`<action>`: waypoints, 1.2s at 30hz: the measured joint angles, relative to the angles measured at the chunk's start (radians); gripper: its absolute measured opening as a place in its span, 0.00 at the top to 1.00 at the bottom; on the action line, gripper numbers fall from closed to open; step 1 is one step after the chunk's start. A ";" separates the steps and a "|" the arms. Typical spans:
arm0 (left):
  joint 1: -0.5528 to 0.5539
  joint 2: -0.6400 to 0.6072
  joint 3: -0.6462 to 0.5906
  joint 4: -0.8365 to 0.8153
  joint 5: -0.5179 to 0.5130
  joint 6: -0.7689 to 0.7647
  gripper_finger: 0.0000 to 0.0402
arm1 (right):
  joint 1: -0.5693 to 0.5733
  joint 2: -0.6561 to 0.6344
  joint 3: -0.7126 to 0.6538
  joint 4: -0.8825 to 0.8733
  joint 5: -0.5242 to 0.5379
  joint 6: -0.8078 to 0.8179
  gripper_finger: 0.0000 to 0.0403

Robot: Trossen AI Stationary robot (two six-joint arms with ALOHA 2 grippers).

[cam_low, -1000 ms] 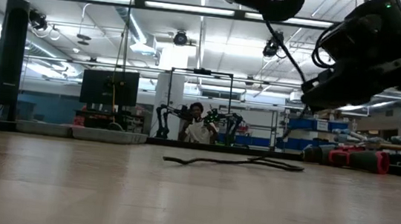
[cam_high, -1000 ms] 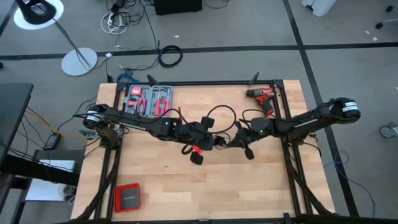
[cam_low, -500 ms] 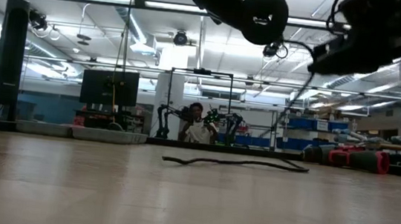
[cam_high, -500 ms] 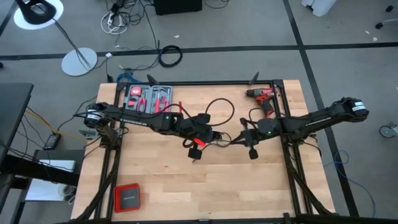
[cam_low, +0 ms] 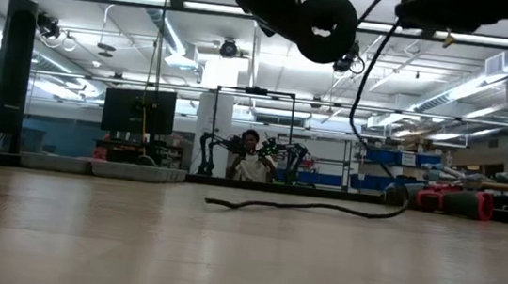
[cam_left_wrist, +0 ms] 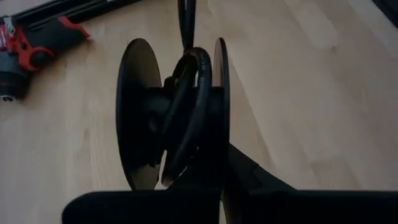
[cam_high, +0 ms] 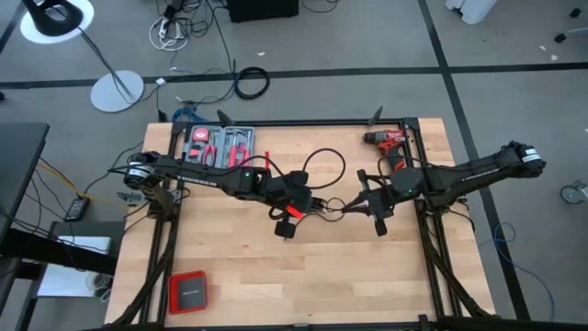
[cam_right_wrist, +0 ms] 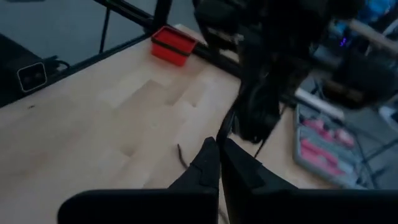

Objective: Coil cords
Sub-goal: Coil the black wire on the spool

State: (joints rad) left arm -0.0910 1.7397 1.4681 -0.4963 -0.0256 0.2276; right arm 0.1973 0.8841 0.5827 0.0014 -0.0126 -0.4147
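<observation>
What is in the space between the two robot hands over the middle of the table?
In the high view, only the thin black cord spans from the left gripper to the right gripper, above bare wooden table.

In the low view both arms are cut off at the top edge, and the cord's [cam_low: 304,205] plug ends are too small to tell.

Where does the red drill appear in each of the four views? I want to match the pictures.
High view: the red drill lies at the table's upper right, near the frame.
Low view: the drill lies at the far right, on the table.
Left wrist view: the drill lies on the wood beyond the spool.
Right wrist view: not in it.
Shared landmark: the thin black cord.
</observation>
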 joint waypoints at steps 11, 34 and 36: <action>-0.007 0.000 0.000 0.021 0.116 -0.002 1.00 | -0.009 0.014 0.026 0.011 0.155 -0.239 1.00; -0.007 0.000 0.000 0.121 0.308 0.045 1.00 | -0.171 0.314 0.026 0.549 -0.225 -0.294 0.99; -0.007 0.001 0.000 0.139 0.335 0.068 1.00 | -0.185 0.332 0.026 0.554 -0.278 -0.232 0.99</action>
State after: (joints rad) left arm -0.0981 1.7405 1.4681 -0.3569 0.3096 0.2956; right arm 0.0126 1.2162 0.6086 0.5549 -0.2901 -0.6468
